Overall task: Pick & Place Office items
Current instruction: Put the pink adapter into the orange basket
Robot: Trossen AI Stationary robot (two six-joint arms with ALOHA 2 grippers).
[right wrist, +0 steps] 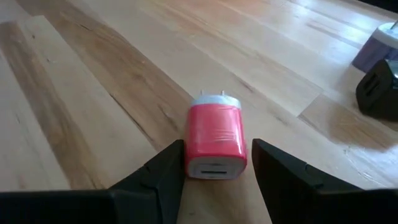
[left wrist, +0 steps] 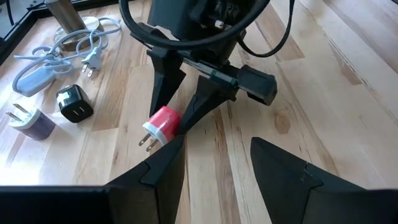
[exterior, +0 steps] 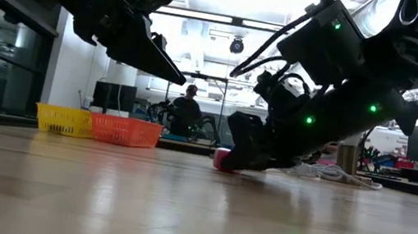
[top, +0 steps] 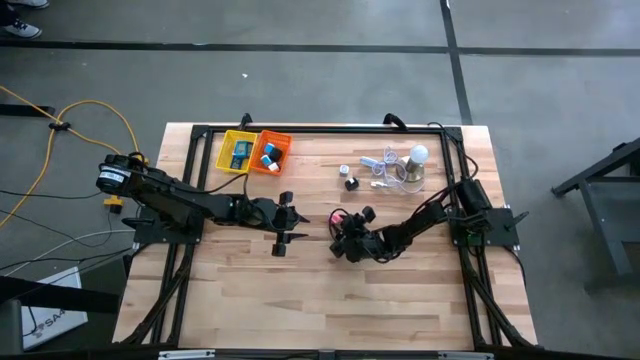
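Observation:
A pink-red charger plug point(right wrist: 214, 142) lies on its side on the wooden table point(top: 400, 300), near the middle. My right gripper point(right wrist: 217, 155) is open and low over the table, with one finger on each side of the plug; it also shows in the left wrist view point(left wrist: 180, 99) and the low view point(exterior: 240, 159). My left gripper point(top: 292, 218) waits open above the table to the left of the plug, holding nothing. A black charger point(left wrist: 76, 104) and a white-and-purple one point(left wrist: 28, 121) lie farther off, toward the far right. My right gripper slants down at the plug from the table's right, its fingers along the plug's two long sides. One finger point(right wrist: 171, 163) lies right beside the plug's side point(right wrist: 190, 149); whether it touches I cannot tell. A narrow gap shows at the other finger. The plug rests on the table.
A yellow basket point(top: 238, 150) and an orange basket point(top: 271, 152) stand at the far edge, left of centre, with small items inside. A white light bulb point(top: 418, 155) and a white cable point(left wrist: 59, 53) lie at the far right. Bare wood stretches toward the near edge.

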